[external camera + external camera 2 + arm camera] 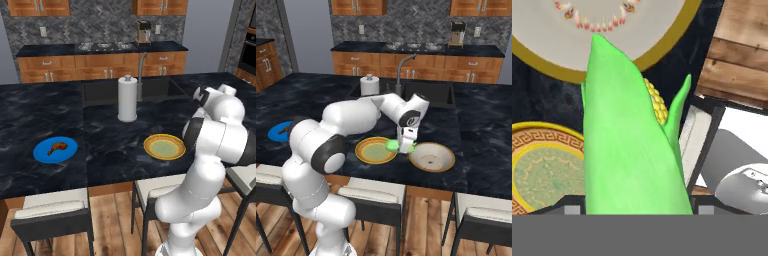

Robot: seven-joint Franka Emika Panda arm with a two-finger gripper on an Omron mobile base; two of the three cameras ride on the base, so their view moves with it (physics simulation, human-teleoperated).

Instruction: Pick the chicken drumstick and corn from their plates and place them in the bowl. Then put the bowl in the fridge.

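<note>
The corn (632,145), bright green in its husk with yellow kernels showing at one side, is clamped in the gripper (405,147) and hangs above the dark counter (476,125), between the yellow-rimmed plate (367,156) and the bowl (443,161). Seen along the hand, the cob's tip points toward the bowl's tan rim, with the plate's patterned edge at lower left. The step in hand is judged to be carrying the corn to the bowl; the next move calls for travel sideways until the cob is over the beige interior, then lowering and release. The chicken drumstick (57,147) lies on the blue plate (42,152), well apart, not yet collected
</note>
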